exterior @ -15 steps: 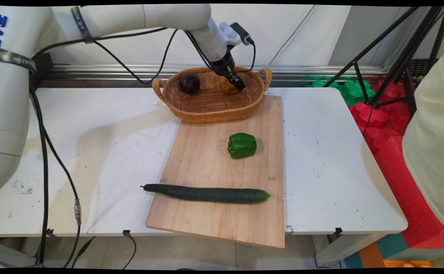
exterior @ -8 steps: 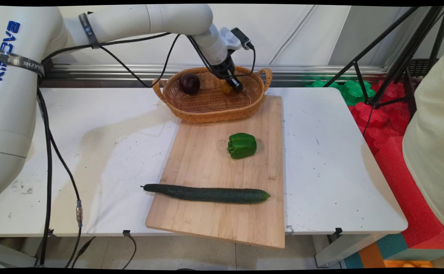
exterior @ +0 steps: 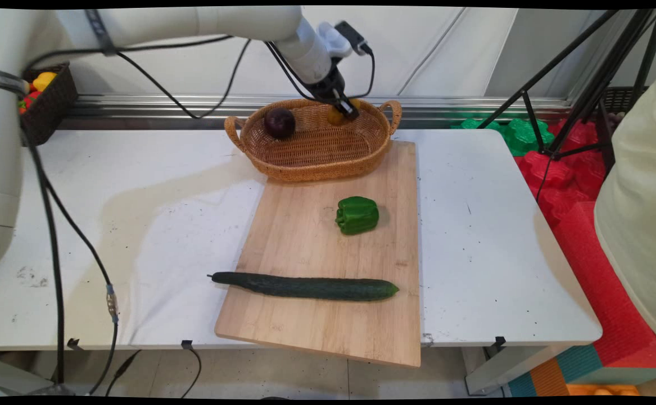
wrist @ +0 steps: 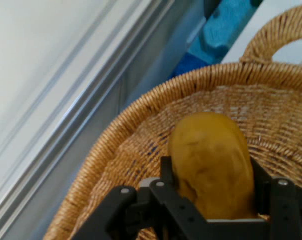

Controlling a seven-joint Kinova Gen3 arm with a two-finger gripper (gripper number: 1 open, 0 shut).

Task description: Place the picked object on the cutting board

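A: What does the gripper [exterior: 349, 111] hold in the main view?

B: A yellow-brown potato [exterior: 337, 115], pinched between the two black fingers [exterior: 353, 113]. In the hand view the potato [wrist: 212, 165] fills the space between the fingers [wrist: 166, 175], which press on its two flanks; the gripper [wrist: 213, 187] is closed on it.

A: Where does the potato sit with respect to the wicker basket [exterior: 312, 162]?

B: It hangs above the basket floor, at the height of the far rim. In the hand view the woven wall of the basket [wrist: 140, 130] curves beyond and below the potato, and one handle rises past the fingertips.

A: What else lies near the hand?

B: A dark purple round item, an onion or a plum [exterior: 280, 122], rests inside the basket, to the side of the gripper and below it. It does not touch the potato.

A: And further from the hand?

B: A wooden cutting board [exterior: 305, 236] lies on the white table [exterior: 153, 225], its far edge touching the basket. On it sit a green bell pepper [exterior: 357, 215], nearer the hand, and a long cucumber [exterior: 305, 286], well apart from the hand, its stem end overhanging the board's edge.

A: Anything behind the arm?

B: A dark bin of coloured items [exterior: 46, 95], beside the table's far corner.
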